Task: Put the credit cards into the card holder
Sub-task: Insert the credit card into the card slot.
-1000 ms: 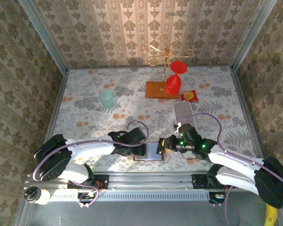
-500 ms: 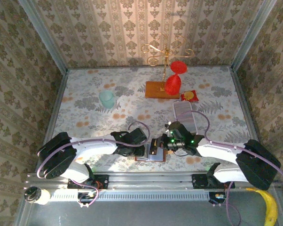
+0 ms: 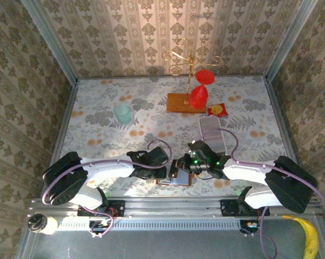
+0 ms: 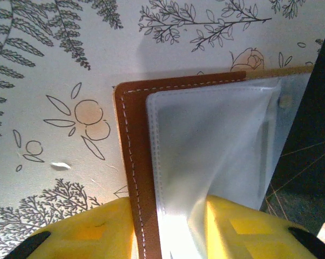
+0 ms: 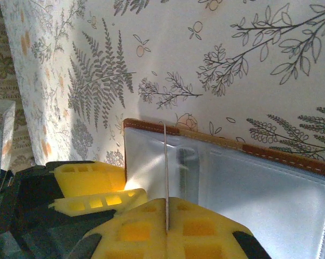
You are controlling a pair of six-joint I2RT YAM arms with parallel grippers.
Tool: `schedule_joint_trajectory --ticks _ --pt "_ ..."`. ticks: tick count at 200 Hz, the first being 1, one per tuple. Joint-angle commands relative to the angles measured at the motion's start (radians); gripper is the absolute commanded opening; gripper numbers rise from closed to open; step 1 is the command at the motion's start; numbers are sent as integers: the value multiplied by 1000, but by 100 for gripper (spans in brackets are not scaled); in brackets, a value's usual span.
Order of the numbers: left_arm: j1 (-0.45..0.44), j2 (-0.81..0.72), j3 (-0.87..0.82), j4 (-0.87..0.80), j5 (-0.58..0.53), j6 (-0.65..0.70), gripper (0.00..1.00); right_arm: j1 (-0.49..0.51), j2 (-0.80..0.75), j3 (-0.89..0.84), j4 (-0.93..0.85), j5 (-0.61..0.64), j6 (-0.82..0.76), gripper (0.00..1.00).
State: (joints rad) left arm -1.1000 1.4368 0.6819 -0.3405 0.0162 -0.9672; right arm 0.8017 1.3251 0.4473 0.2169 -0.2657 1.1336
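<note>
The orange-brown card holder (image 3: 172,181) lies open near the table's front edge, its clear inner pockets (image 4: 216,135) facing up. My left gripper (image 4: 170,226) is shut on the card holder's left edge (image 4: 134,145), and the pocket bulges up between the yellow fingers. My right gripper (image 5: 166,204) is shut on one of the credit cards (image 5: 164,162), seen edge-on as a thin pale line. The card's far end reaches over the holder's left pocket (image 5: 146,162), close to the left gripper's fingers (image 5: 89,186). From above, both grippers meet over the holder.
A long white tray (image 3: 212,129) holding a pale row stands behind the right arm. Further back are a red-and-yellow packet (image 3: 218,109), a wooden stand base (image 3: 183,102) with red items (image 3: 199,96) hanging, and a teal cup (image 3: 122,113).
My right gripper has swung left with the card until it is over the card holder. The left gripper's jaws have narrowed onto the holder's edge.
</note>
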Motion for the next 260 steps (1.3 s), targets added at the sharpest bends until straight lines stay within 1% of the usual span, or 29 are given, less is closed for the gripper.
schedule_joint_trajectory --ticks 1,78,135,152,191,208,223,245,260 --pt "-6 -13 -18 -13 14 -16 37 13 2 -18 25 42 22 0" --pt "-6 -29 -25 -6 18 -15 37 18 11 -36 12 45 8 0" --pt "-5 -36 -38 15 24 -30 37 34 60 -37 58 -32 18 0" --pt "-5 -55 -62 45 23 -54 39 43 59 -43 53 -31 27 0" --pt "-4 -105 -112 95 0 -110 46 51 40 -68 46 -8 49 0" --pt "-3 -117 -134 125 -4 -132 48 52 39 -71 39 -11 47 0" --pt "-3 -121 -151 167 7 -145 47 53 42 -73 49 -22 38 0" --pt "-6 -126 -165 197 7 -162 40 53 51 -73 69 -40 32 0" --pt "-6 -135 -172 201 0 -165 38 54 59 -70 76 -57 27 1"
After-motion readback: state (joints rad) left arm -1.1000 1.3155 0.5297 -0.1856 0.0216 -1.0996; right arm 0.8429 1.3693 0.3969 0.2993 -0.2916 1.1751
